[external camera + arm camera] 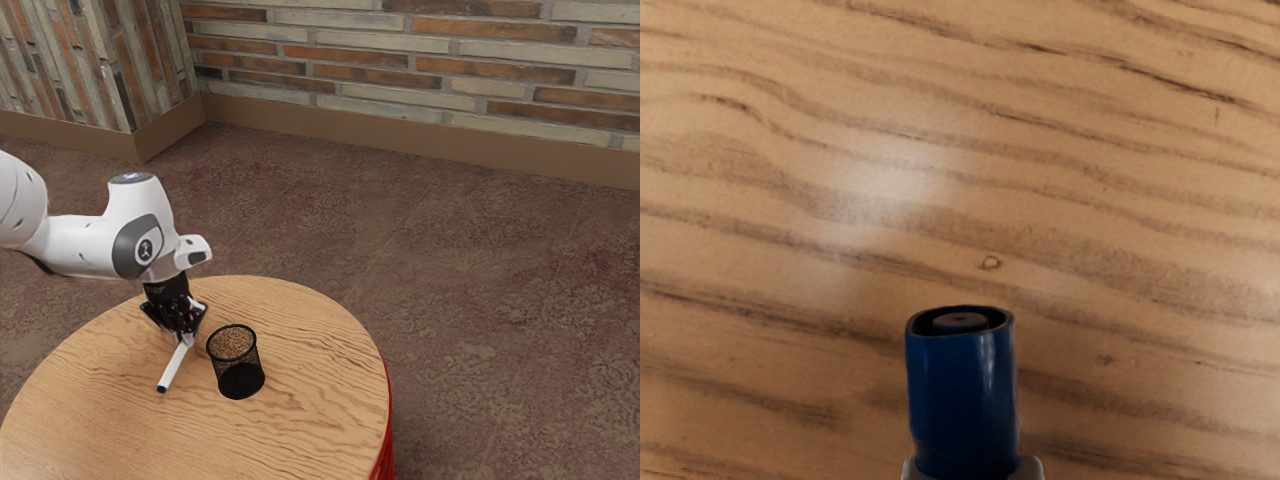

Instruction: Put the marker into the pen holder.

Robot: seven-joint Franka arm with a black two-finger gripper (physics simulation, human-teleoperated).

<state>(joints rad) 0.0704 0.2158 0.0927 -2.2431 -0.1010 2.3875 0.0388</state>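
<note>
Workpiece: the marker point(174, 367). It was inclined over the bench point(315, 385), inward from the far edge, between the arm point(85, 245) and the pen holder point(237, 368), and apart from the latter. Its blue end point(962, 400) pointed away from the far edge. From where I stood, contact between that end and the bench could not be confirmed.

Pincer point(186, 337): closed on the marker, gripping it near the end opposite the blue one.

Handling, as judged: the marker appeared light, stiff and not fragile. Its smooth, round barrel was liable to swivel or slip under a side load. The correct hold was square across the white barrel, one finger to each side, above its middle, leaving the blue end free to enter first. The barrel needed to be brought closer to upright before insertion. The pen holder, an open mesh cup standing nearer the bench's edge at the exterior view's right, looked light enough to shift if its rim was struck.

Count: marker, one; pen holder, one; bench, one; arm, one; pincer, one.
</note>
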